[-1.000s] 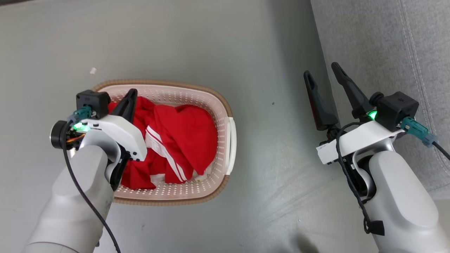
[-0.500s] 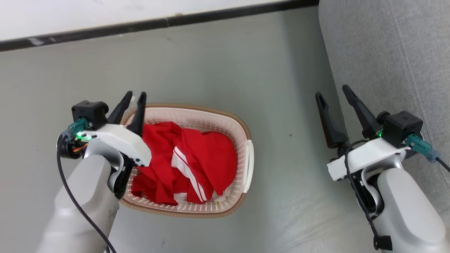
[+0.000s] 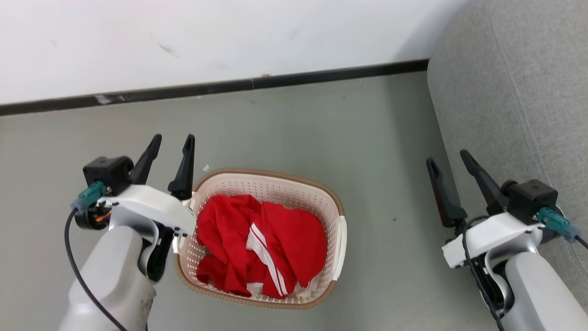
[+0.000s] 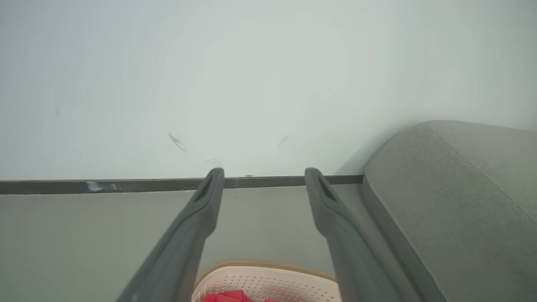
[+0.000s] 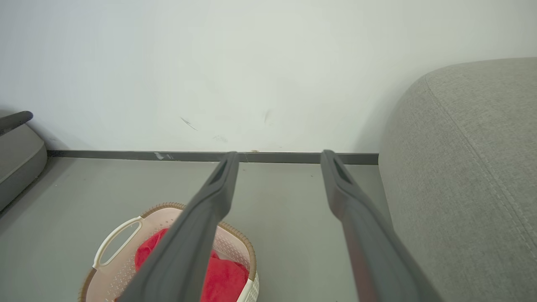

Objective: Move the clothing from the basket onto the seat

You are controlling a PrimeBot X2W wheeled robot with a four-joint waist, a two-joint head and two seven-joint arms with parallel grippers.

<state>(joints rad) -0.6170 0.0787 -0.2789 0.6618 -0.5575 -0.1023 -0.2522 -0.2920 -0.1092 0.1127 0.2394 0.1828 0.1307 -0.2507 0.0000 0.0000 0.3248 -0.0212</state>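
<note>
Two empty, fingers spread: left hand (image 3: 173,137), right hand (image 3: 446,156), above grey floor (image 3: 298,128), white wall (image 3: 183,37) behind.

Red clothing (image 3: 275,234) with white stripes, cream basket (image 3: 271,186) rimmed brown, grey seat (image 3: 519,101).

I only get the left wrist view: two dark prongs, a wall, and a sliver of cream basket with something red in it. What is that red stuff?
Observer: The head view shows it whole. It's the clothing, crumpled red garments with white stripes, heaped inside the basket.
Operator: Does the basket have anything to carry it by?
Observer: Yes, there's a white handle on the side nearest the sofa.
Operator: Where's the robot's other arm?
Observer: The right pincer is open and holding nothing, raised right beside the seat.
</note>
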